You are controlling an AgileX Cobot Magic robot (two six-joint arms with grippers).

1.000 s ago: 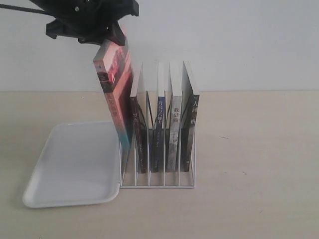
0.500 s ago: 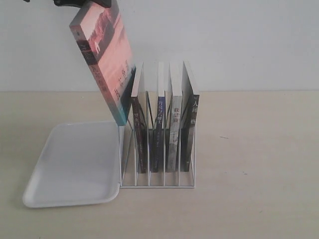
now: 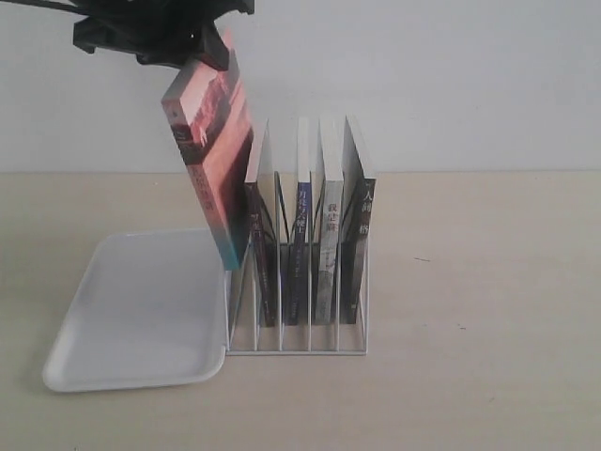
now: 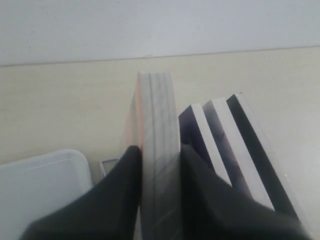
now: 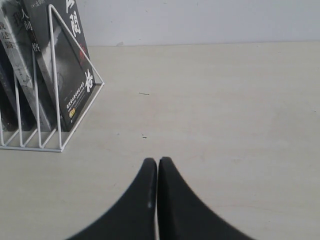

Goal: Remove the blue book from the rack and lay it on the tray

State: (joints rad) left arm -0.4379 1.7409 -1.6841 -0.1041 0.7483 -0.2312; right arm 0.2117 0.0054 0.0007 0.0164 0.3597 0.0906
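The blue book (image 3: 300,235) stands in the middle of the rack (image 3: 297,350). Only its narrow dark-blue spine with white characters shows; the cover is hidden between neighbours. The left gripper (image 3: 202,52), cut off at the frame's top, has its jaws clenched on a tilted pink-red book (image 3: 214,160) beside the tray (image 3: 131,310). The right gripper (image 5: 157,164) has its jaws pressed together over the open tabletop (image 5: 225,125).
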